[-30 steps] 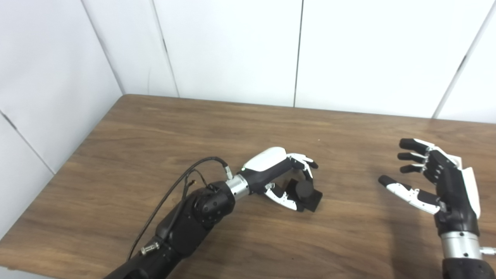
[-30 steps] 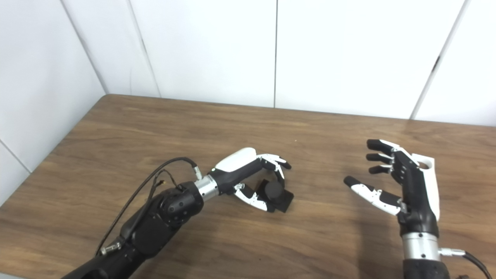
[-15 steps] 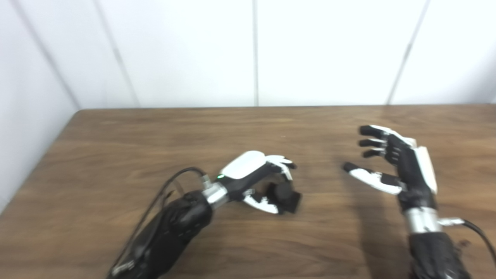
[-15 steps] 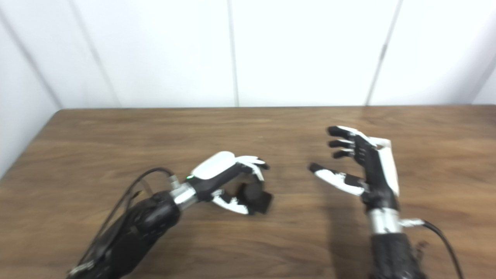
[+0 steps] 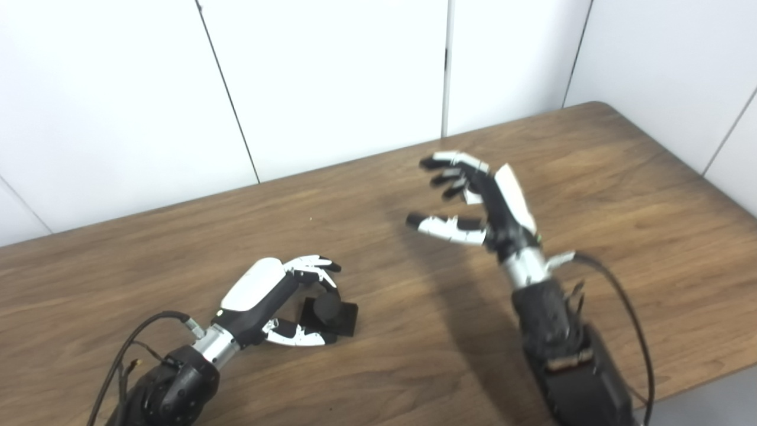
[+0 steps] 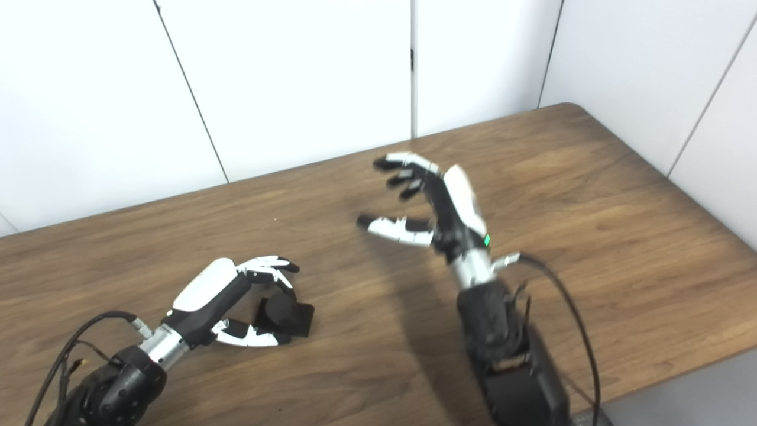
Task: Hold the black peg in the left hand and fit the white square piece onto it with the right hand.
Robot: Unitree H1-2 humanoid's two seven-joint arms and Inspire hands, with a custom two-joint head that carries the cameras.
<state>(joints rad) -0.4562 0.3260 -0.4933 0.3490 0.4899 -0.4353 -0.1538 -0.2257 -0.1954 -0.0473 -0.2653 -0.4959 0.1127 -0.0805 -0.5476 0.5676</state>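
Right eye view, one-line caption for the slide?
Left hand cupped around the black peg on the wooden table; right hand raised, open and empty.

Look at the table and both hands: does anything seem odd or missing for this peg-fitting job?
Yes. No white square piece shows anywhere on the table. The right hand hangs open and empty above it. The left hand curls around the black peg, which sits on the wood; whether it grips it is unclear.

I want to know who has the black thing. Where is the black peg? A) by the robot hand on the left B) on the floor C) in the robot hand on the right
A: the black peg sits on the table inside the left robot hand's curled fingers.
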